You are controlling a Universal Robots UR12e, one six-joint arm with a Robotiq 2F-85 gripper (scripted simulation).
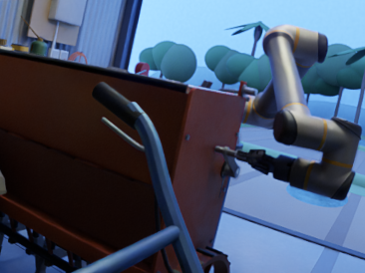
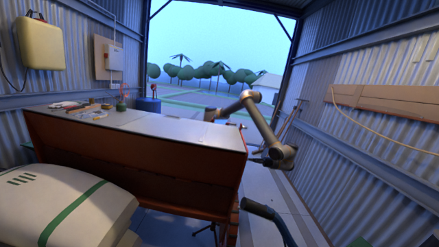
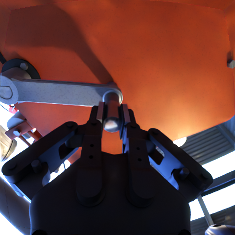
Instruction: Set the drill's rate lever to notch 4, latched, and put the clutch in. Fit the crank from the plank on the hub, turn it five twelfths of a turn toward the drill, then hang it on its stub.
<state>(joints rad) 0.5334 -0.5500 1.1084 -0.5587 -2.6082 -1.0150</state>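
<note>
The rate lever and clutch are hidden from me. On the orange end wall of the drill [image 1: 204, 149] a grey crank [image 3: 61, 93] is seated on the hub [image 3: 14, 73] at its far end, its arm lying flat along the wall. My gripper [image 3: 111, 115] has its fingers clamped either side of the crank's round handle pin [image 3: 111, 110], which juts out from the wall toward me. From the side camera the gripper [image 1: 239, 154] reaches in level from the right, the arm folded behind it.
The drill's end wall stands directly ahead of the fingers. A blue barrow handle [image 1: 144, 149] rises in front of the drill's long side. Corrugated shed wall [image 2: 360, 137] runs close on the arm's far side, with tools leaning against it. A sack [image 2: 51, 202] lies near the drill's other end.
</note>
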